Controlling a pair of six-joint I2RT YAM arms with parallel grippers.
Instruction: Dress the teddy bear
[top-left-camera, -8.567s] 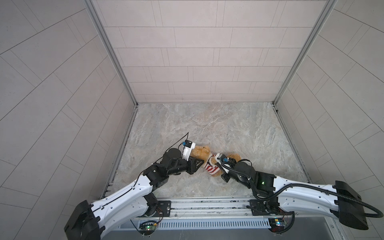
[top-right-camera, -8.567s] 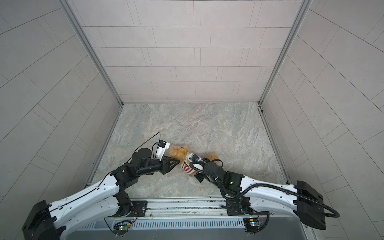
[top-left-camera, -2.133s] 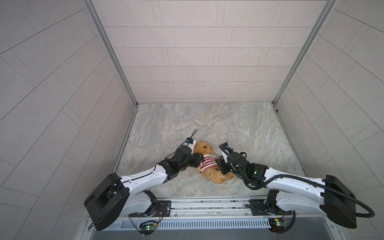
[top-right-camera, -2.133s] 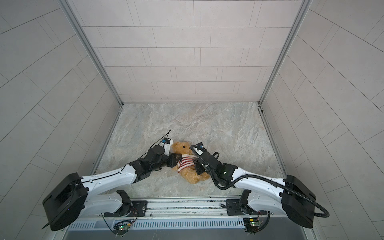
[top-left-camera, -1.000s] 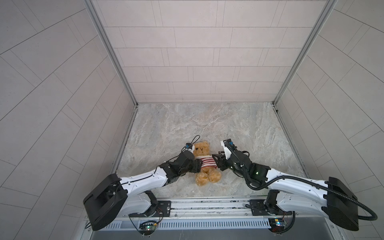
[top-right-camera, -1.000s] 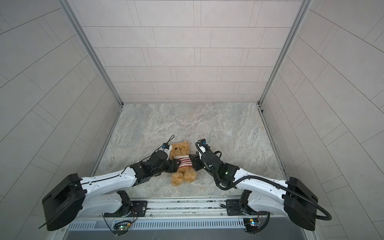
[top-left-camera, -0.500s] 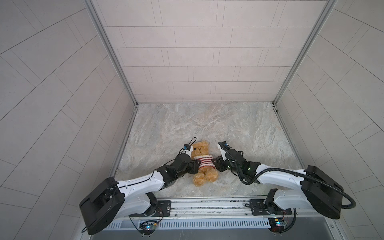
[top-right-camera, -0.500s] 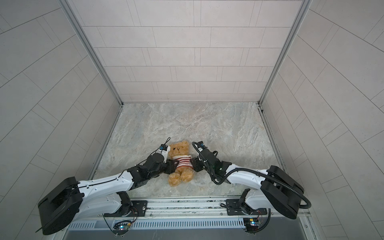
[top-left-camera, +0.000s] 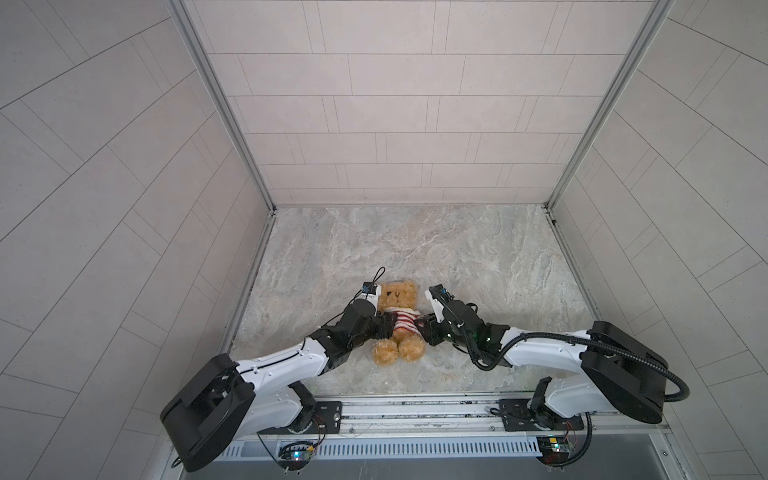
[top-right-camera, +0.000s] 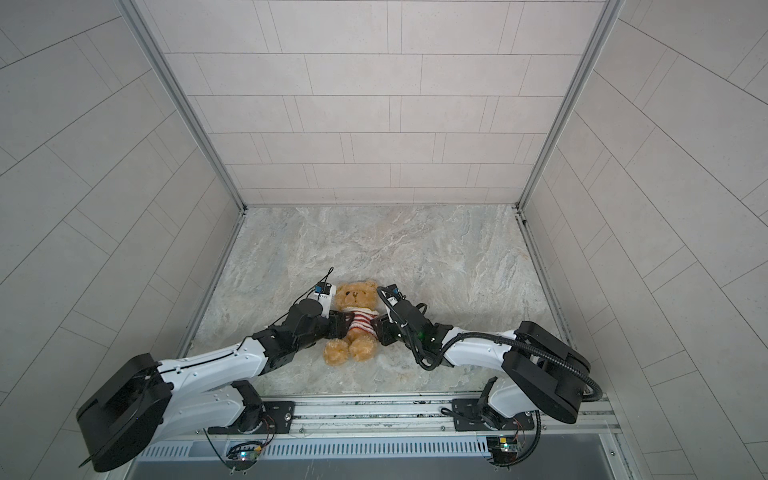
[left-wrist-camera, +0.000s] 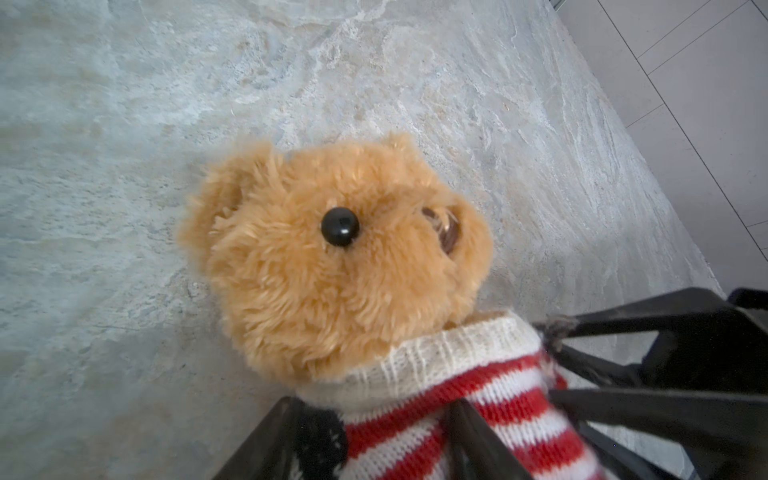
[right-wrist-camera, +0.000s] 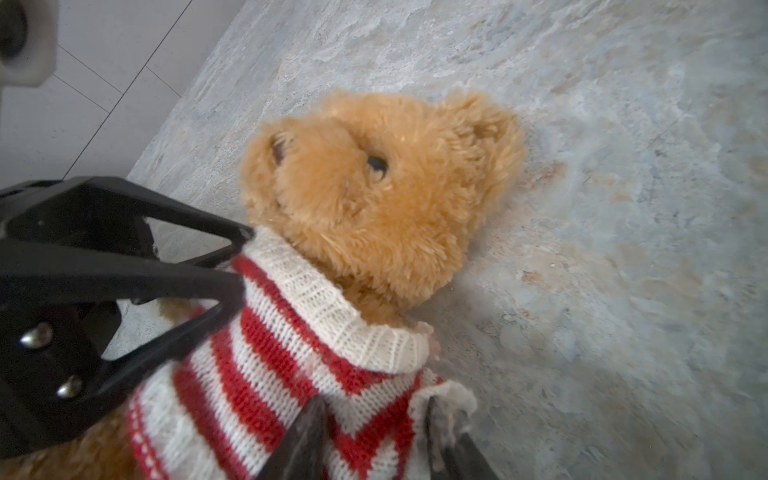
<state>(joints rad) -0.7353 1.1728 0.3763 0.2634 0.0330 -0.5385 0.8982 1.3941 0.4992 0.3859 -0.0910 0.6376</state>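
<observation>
Our left gripper (left-wrist-camera: 376, 446) has its 2 black fingers closed on the shoulder and sleeve of the red-and-white striped knitted sweater (left-wrist-camera: 490, 374). Our right gripper (right-wrist-camera: 374, 446) seems to pinch the opposite sleeve just behind its cream cuff, though we cannot be sure how firmly. Between them the small fluffy golden-brown teddy bear (top-left-camera: 397, 297) lies on its back on the grey marble-patterned tabletop (top-left-camera: 415, 249), near the front rail, with its head toward the back wall and its 2 bare legs toward the rail. The cream collar sits round the neck and the stripes cover the chest, so we judge the dressing almost done: this is the step of tidying sleeves and hem. We cannot tell whether either paw shows through its cuff. Next we would want an even pull from both sides down toward the legs, gentle enough that the light bear neither twists nor slides, then a clean release.
</observation>
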